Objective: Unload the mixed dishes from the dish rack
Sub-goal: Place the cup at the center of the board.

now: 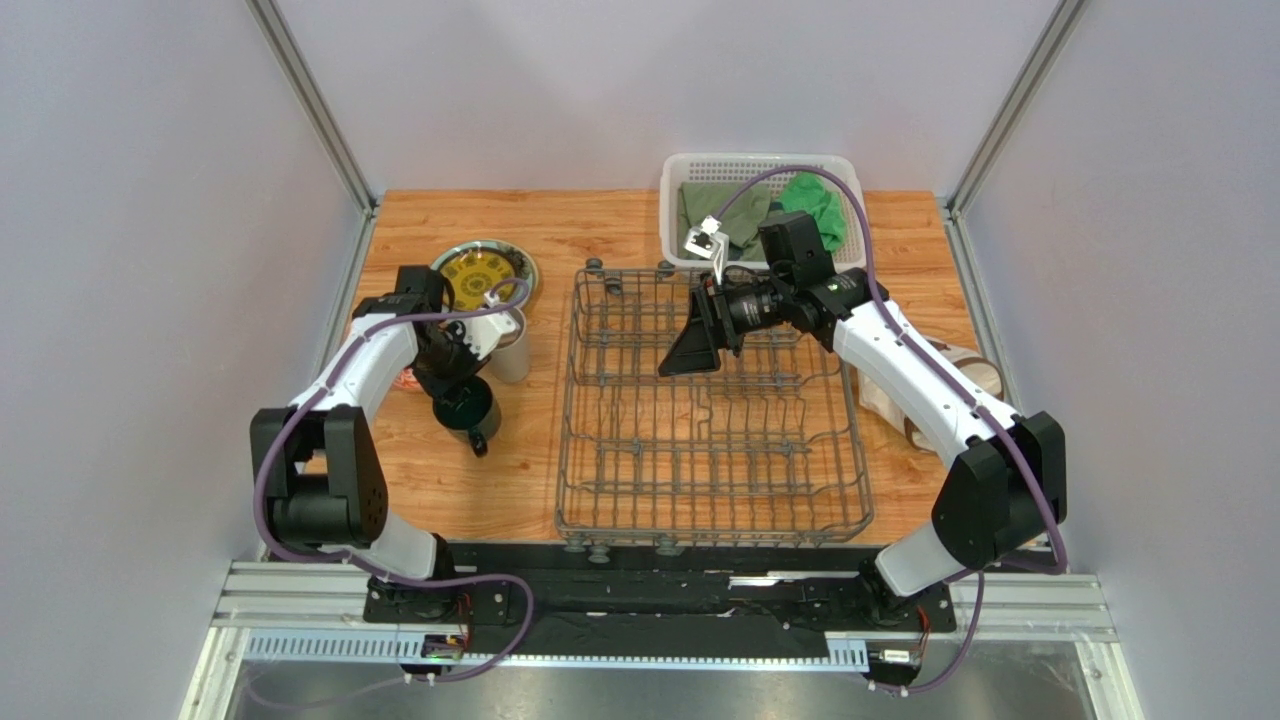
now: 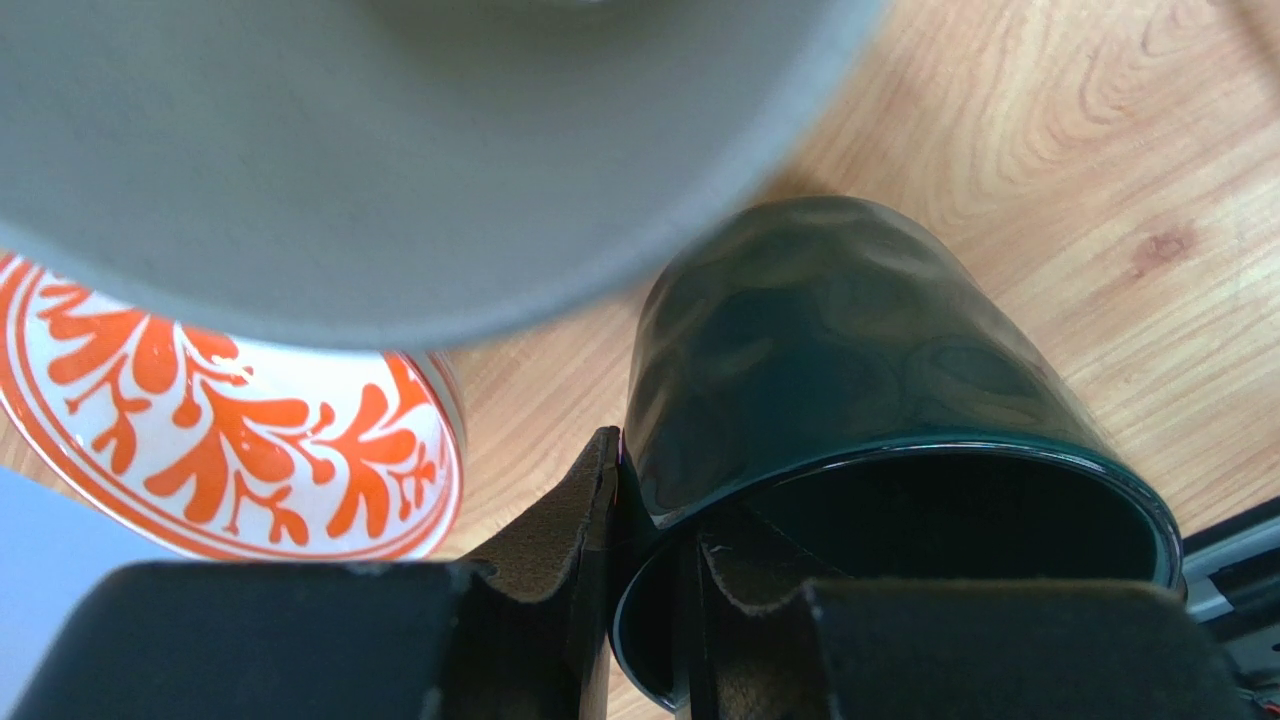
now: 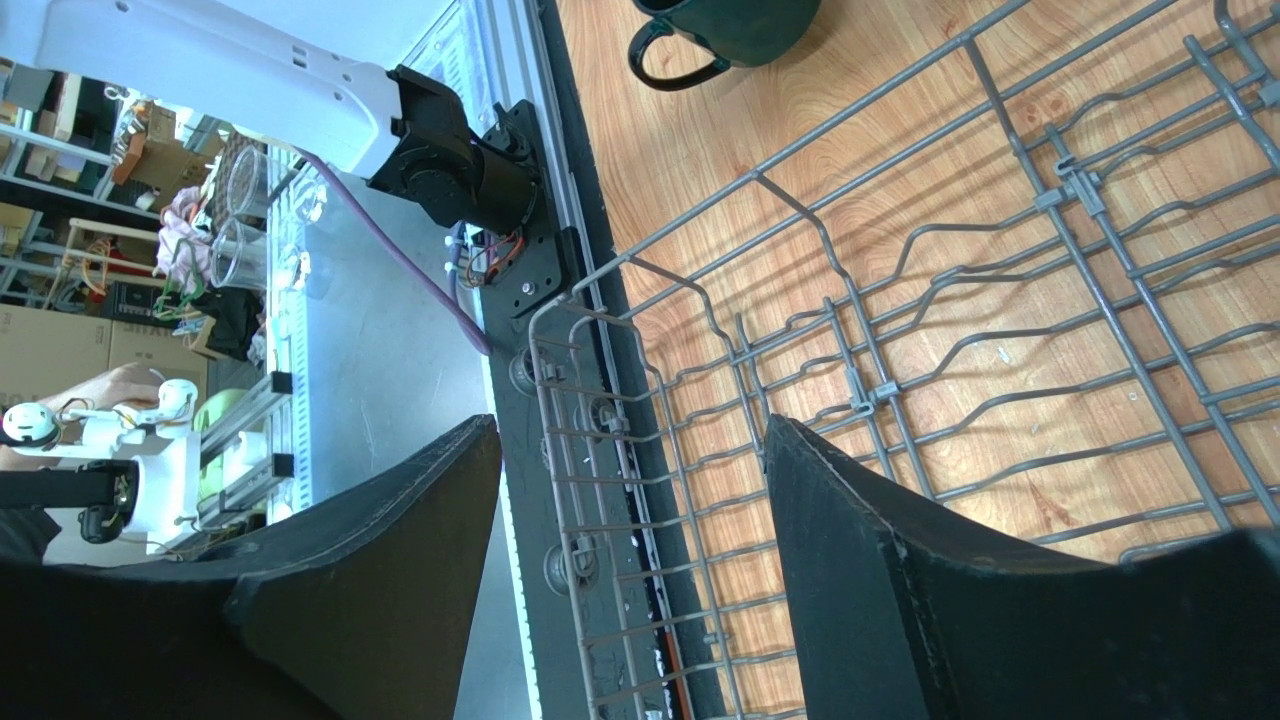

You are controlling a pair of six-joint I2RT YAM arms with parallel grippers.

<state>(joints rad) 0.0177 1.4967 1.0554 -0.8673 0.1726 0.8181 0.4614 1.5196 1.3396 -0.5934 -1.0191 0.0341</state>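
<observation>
While the left fingers [image 2: 649, 507] pinch the wall of the dark teal mug [image 2: 842, 345], 1 inside the rim and 1 outside, the mug's out on the desk [image 1: 451, 480] left of the dish rack [image 1: 567, 450], right by the small orange-and-white patterned bowl [image 2: 226, 435]. Right fingers [image 1: 694, 333] hang over the rack's far end, spread wide, gripping nothing.
</observation>
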